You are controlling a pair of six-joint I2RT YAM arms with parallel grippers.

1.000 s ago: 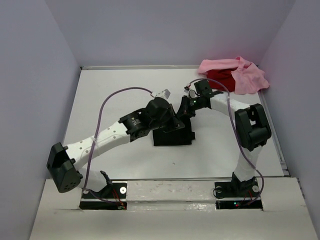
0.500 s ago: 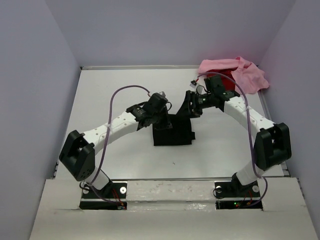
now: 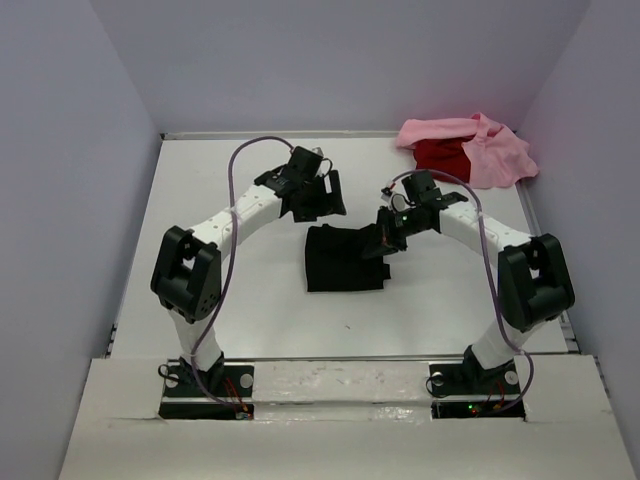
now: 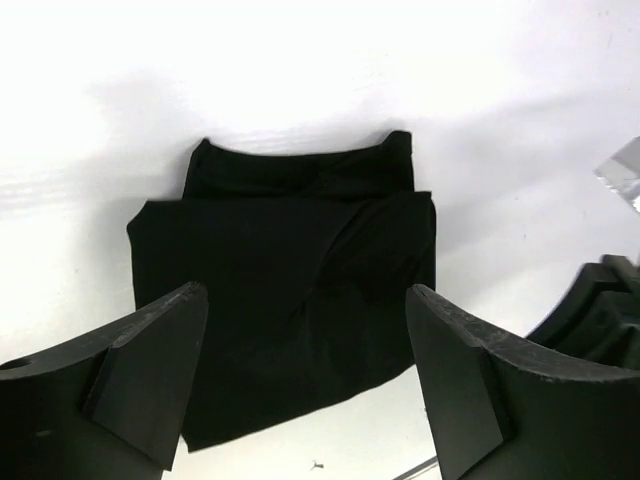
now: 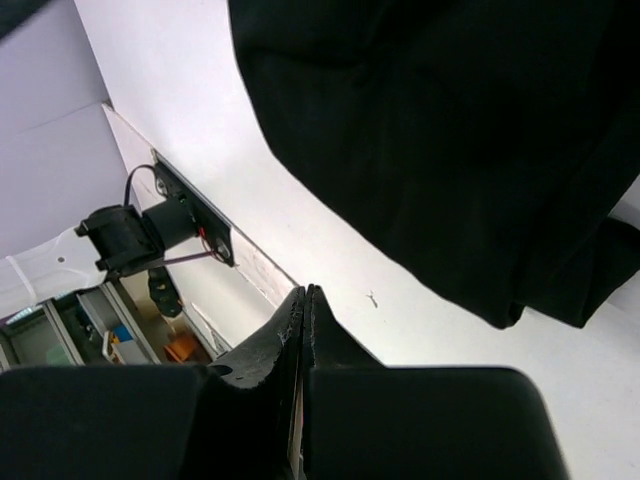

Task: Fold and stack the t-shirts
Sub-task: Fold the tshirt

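Both empty: left claw (image 4: 305, 340) wide open past black shirt's (image 3: 345, 260) far edge, right claw (image 5: 303, 320) shut at its right edge, open table (image 3: 230, 250) leftward.

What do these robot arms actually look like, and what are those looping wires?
The left arm and right arm match: white tube sections linked by chunky black joints. A thin purple cable loops loosely beside each. The left gripper and right gripper are matte black, with two thick wedge-shaped fingers each.
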